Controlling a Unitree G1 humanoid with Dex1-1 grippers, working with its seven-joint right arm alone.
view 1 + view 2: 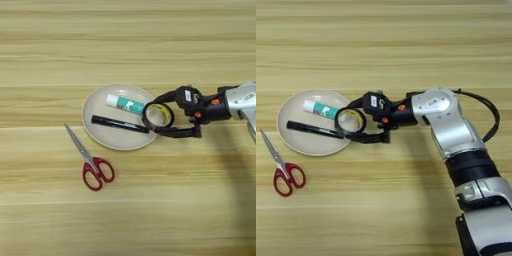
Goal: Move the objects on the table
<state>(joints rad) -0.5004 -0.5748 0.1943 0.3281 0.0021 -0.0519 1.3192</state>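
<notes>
Tape ring (158,115), light, stiff and hollow, sits clenched across its rim between the hand's (161,114) two fingers at the beige plate's (95,107) right edge, mid-frame.

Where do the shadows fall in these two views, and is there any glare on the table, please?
Right eye view: the arm throws a soft shadow leftward onto the table. Left eye view: the same faint shadow lies below the right gripper; the scissors cast almost none. No glare in either view.
</notes>
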